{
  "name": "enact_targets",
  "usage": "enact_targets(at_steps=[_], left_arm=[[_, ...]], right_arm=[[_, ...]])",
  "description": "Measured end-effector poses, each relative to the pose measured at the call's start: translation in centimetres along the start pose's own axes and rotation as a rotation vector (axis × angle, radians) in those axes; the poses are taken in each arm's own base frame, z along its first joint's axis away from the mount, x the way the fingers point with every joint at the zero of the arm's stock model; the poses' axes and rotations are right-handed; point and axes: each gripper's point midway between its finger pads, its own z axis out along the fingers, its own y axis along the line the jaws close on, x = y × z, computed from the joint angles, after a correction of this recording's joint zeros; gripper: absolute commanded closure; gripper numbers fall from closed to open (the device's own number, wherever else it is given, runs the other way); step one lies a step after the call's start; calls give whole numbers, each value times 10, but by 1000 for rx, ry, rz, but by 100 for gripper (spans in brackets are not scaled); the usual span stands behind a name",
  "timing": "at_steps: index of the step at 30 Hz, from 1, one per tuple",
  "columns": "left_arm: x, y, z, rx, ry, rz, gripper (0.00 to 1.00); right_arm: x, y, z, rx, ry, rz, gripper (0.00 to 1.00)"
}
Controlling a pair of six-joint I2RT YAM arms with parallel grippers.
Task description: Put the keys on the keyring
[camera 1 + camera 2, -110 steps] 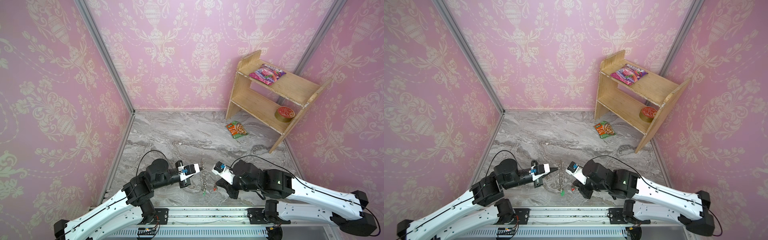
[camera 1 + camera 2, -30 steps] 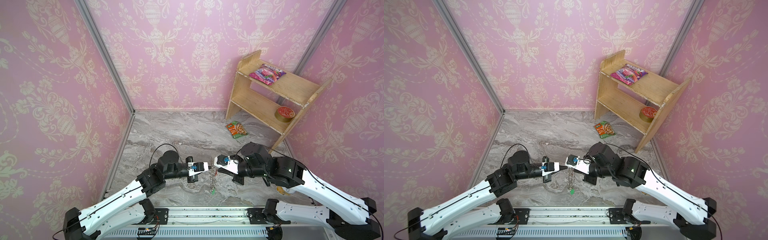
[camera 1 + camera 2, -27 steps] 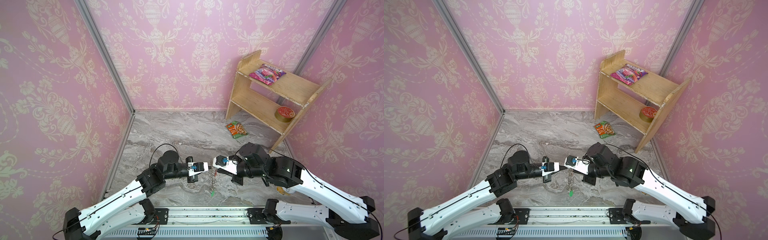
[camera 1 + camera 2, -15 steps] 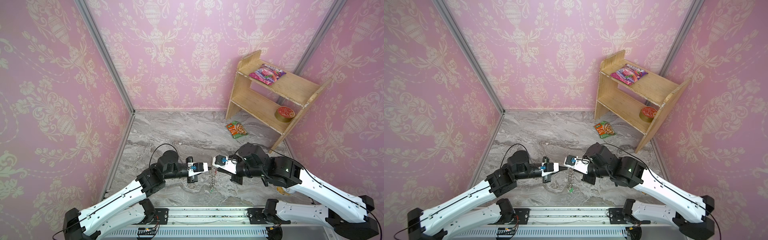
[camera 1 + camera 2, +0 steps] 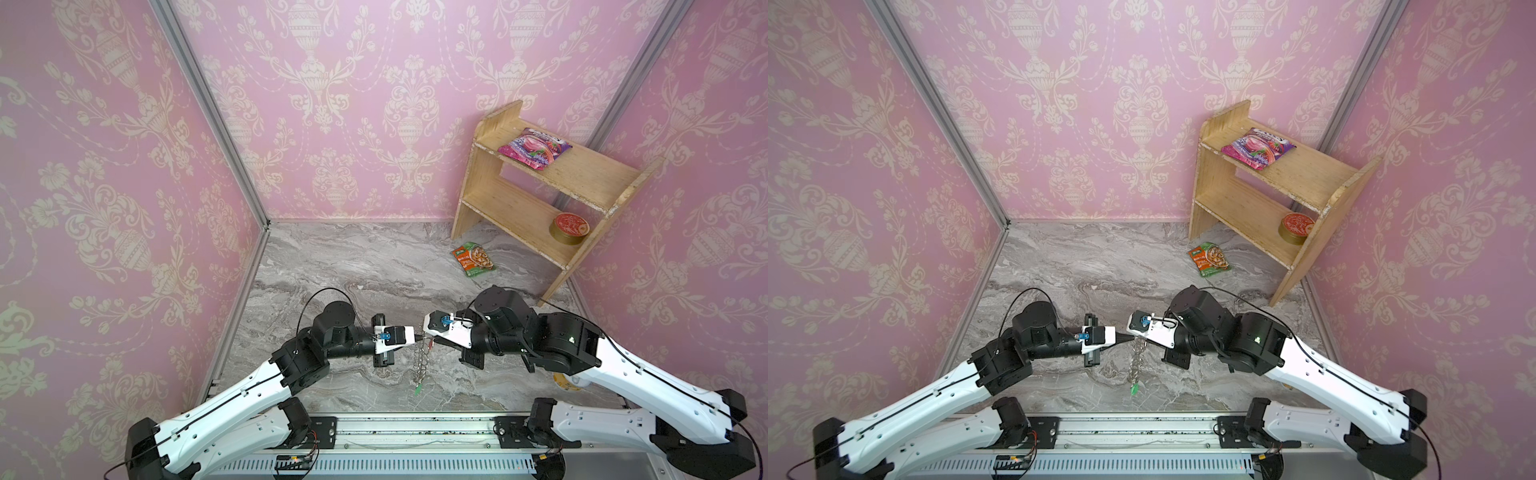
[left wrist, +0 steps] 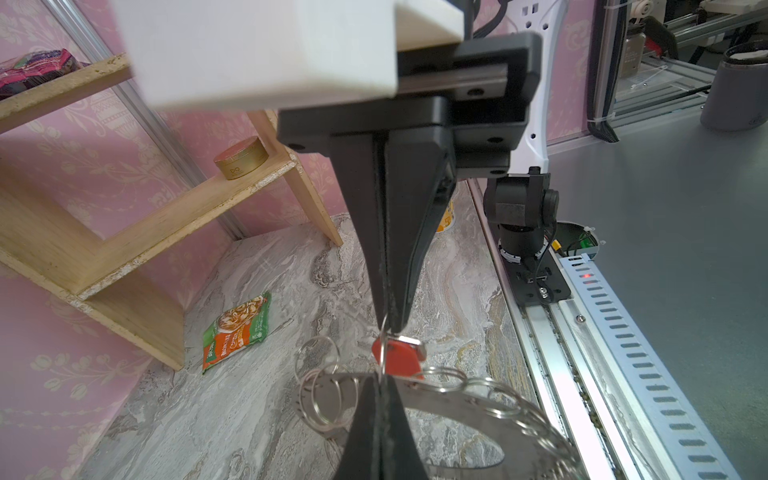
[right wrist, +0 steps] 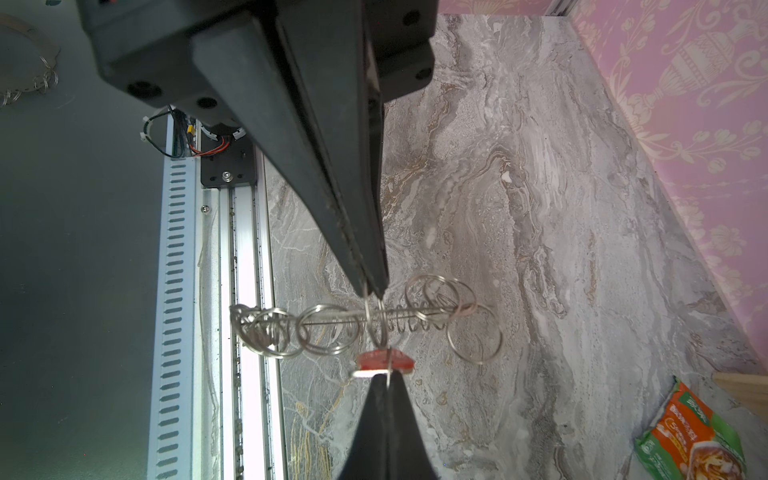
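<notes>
Threading step, held in the air near the middle of the tabletop's (image 5: 374,266) front edge. The left end effector (image 5: 416,340) is clamped on 1 wire loop of the keyring (image 5: 419,365), which hangs edge-on with the green-tagged key (image 5: 417,390) at its bottom. The right end effector (image 5: 433,338), tip to tip with it, is pinched shut on the red-tagged key (image 7: 384,360) by its wire. The next move, I judge, calls for a fine twist feeding that wire onto the loop.

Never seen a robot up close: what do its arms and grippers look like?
The left arm and right arm have white shells on the long links and chunky black joints; a thin black cable loops over each. The left gripper and right gripper each have a white block with a small blue part, ending in black fingers tapering to a point.
</notes>
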Motion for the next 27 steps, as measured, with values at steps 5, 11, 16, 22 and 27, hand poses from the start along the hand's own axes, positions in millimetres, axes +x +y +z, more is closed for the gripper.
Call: enact_targets(at_steps=[5, 11, 16, 22, 27], left_arm=[[0, 0, 0, 0, 0, 0, 100], [0, 0, 0, 0, 0, 0, 100], [0, 0, 0, 0, 0, 0, 100], [0, 0, 0, 0, 0, 0, 100], [0, 0, 0, 0, 0, 0, 100]], right_arm=[[0, 1, 0, -5, -2, -2, 100], [-1, 2, 0, -8, -2, -5, 100], [-1, 3, 0, -12, -4, -8, 100], [-2, 4, 0, -18, -7, -9, 100], [-5, 4, 0, -17, -21, -10, 100]])
